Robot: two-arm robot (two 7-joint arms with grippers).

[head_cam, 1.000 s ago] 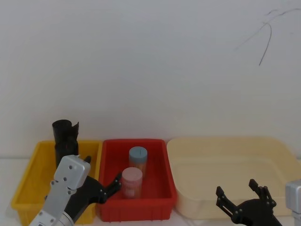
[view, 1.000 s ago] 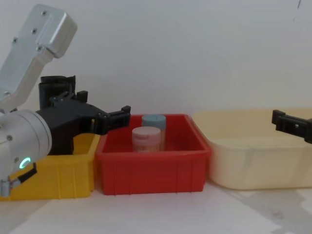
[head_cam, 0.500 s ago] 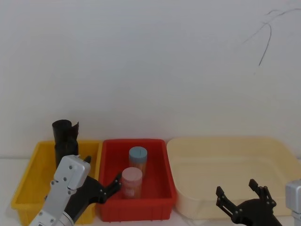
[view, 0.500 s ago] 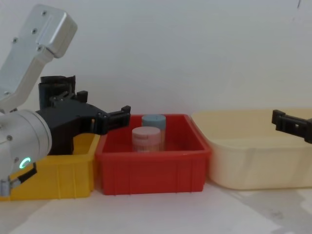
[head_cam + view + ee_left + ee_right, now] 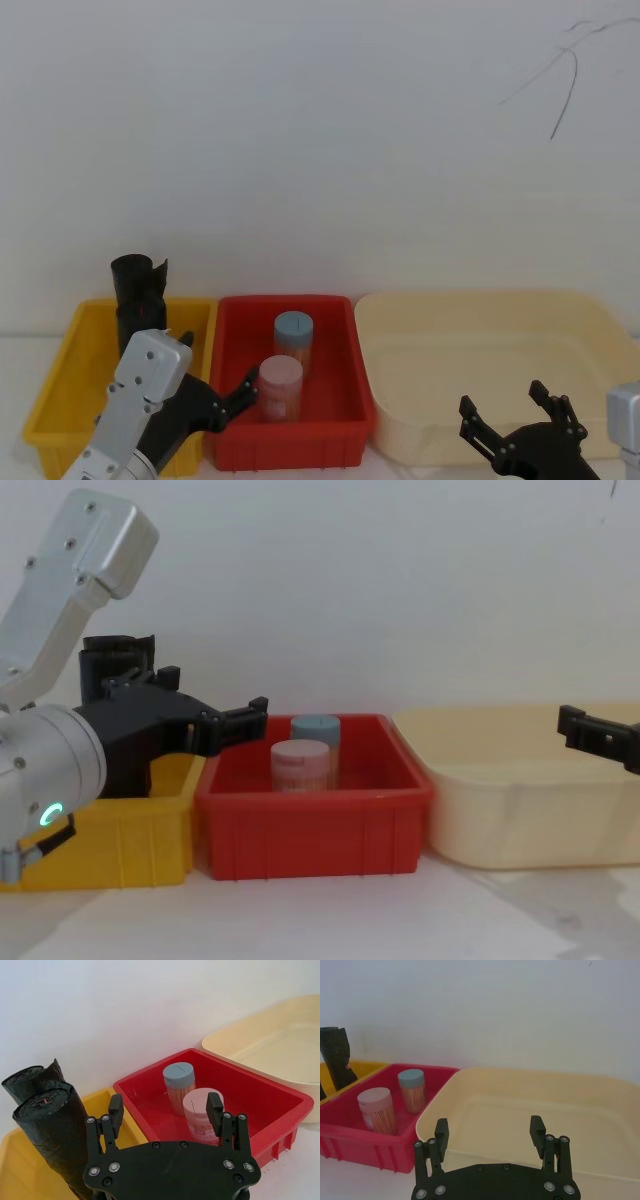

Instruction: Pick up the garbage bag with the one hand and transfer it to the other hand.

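Low over the right side of the yellow bin [image 5: 20, 1170], hovering the left claw [image 5: 165, 1104] with jaws spread wide and gripping nothing. Reaching its fingers [image 5: 116, 1110] toward the wall, the right one crossing above the left wall of the red bin [image 5: 270, 1125]. Finding the bag [image 5: 52, 1132] just left of the claw's left finger, outside the gap and apart from it. Standing close to upright in the yellow bin, leaning a little. Spotting a ragged roll [image 5: 30, 1077] directly behind the bag, farther from the claw, looking to be touching it. Facing two jars ahead of the open gap, both standing in the red bin: pink jar [image 5: 197, 1110] nearer the claw, blue jar [image 5: 179, 1082] just beyond it, touching or only close, cannot tell which. Riding on the left arm [image 5: 45, 770], glowing green at its ring.

Well off to the right, resting the right claw [image 5: 489, 1124] low at the near rim of the cream tub [image 5: 530, 1105], likewise spread wide and grasping nothing. Pointing its fingers over the tub's hollow, toward the wall. Sitting well apart from the bag, with the red bin lying between.
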